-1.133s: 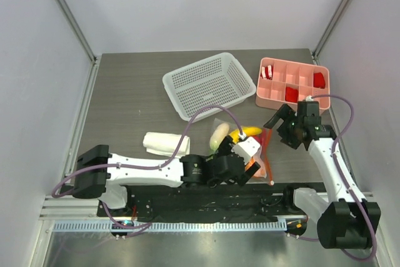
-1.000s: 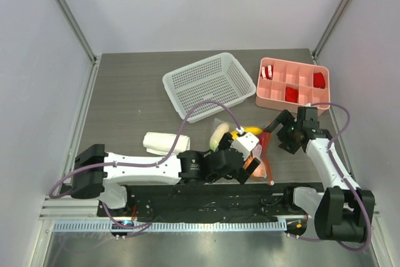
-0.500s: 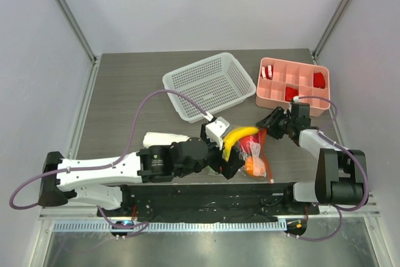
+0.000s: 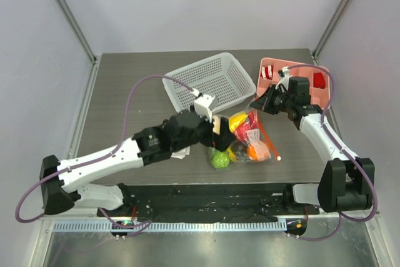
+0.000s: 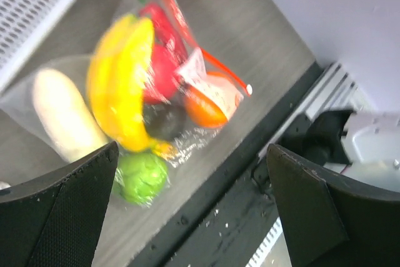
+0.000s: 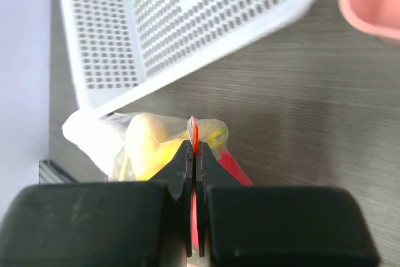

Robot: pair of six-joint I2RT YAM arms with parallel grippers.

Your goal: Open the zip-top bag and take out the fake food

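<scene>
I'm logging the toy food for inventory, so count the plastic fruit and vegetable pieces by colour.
White plastic radish: 1
Yellow plastic banana bunch: 1
Red plastic apple: 1
Dark round plastic piece: 1
Orange plastic fruit: 1
Green plastic apple: 1
Total: 6

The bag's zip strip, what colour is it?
Orange-red. The zip strip shows best in the top view.

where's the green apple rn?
Top view, just right of centre: the green apple sits at the near-left end of the zip-top bag, just below the left gripper.
</scene>
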